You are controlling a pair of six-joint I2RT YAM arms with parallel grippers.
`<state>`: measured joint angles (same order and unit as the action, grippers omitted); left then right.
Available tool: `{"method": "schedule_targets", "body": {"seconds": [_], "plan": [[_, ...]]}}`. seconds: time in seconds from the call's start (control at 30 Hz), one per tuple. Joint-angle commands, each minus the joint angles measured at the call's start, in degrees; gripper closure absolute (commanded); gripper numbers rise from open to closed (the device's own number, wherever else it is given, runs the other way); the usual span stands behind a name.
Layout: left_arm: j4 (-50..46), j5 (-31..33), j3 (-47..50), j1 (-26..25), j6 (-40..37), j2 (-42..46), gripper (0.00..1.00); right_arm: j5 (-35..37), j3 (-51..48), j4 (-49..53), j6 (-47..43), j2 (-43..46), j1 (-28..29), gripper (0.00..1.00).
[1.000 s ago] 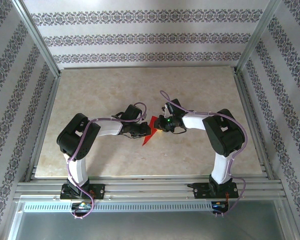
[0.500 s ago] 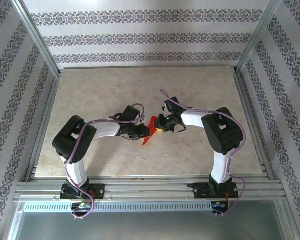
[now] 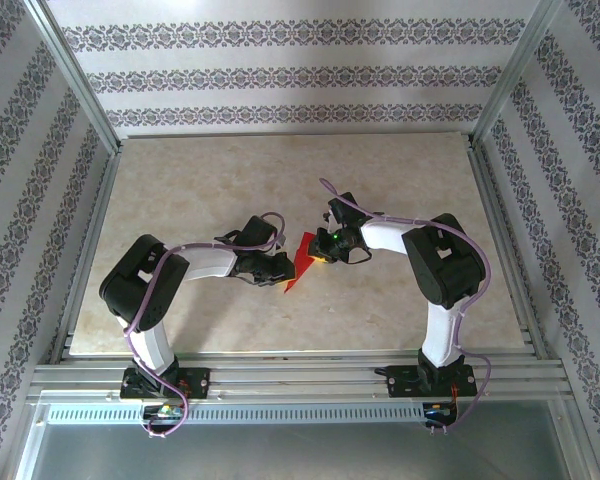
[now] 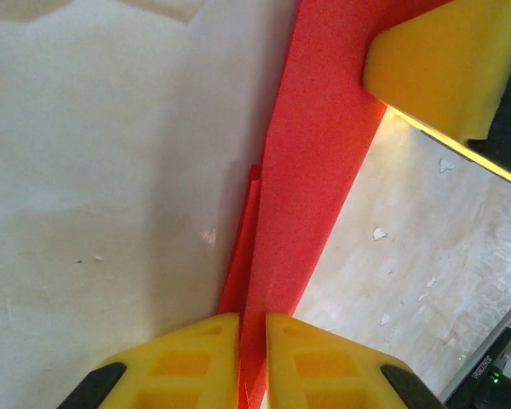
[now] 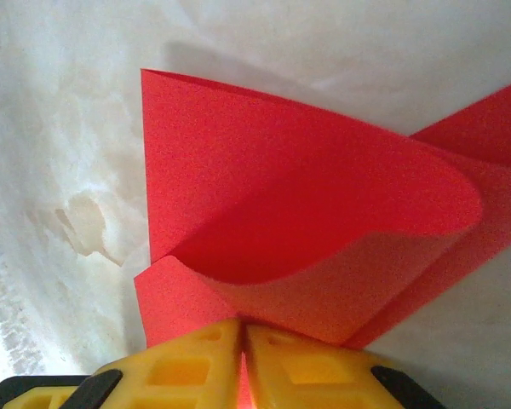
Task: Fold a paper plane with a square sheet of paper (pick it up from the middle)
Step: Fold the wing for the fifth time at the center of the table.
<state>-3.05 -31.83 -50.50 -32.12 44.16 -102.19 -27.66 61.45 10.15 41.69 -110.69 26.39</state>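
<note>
Red paper (image 3: 301,259), thin and matte with a fine grain, folded into a narrow pointed shape near the middle of the pale, marble-look surface (image 3: 180,190), tip toward 7 o'clock. Pinched at its 8 o'clock side by the left pincer (image 3: 282,268), yellow pads pressed together on a layered crease with only a sliver of red between them. Pinched at its 2 o'clock side by the right pincer (image 3: 319,250), pads likewise tight on the paper's edge.

From the right wrist: one flap curled up into a soft open loop, a flatter layer beneath, a sharp corner at 10 o'clock.

From the left wrist: a long straight strip running from 6 toward 1 o'clock, a thinner layer peeking out along its left edge, far end cut off behind a yellow pad. Faint stains and specks across the stone-like finish. Small label (image 4: 477,372) at 5 o'clock, too blurred to read.
</note>
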Motion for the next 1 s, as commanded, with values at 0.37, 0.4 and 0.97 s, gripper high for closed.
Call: {"method": "schedule_targets", "body": {"seconds": [0.37,0.4,0.97], "plan": [[-2.17,-0.82,3.45,0.53,-5.29,6.77,0.74,7.1,-0.69,5.54,-1.09,-4.69,-0.12,0.82],[-1.82,-1.17,3.91,0.51,-5.46,6.87,0.74,7.12,-0.64,5.49,-1.09,-4.68,-0.11,0.82],[-0.38,-1.74,2.73,0.38,-6.37,4.28,0.81,6.83,-0.01,6.1,-1.26,-5.22,-0.03,0.83]]}}
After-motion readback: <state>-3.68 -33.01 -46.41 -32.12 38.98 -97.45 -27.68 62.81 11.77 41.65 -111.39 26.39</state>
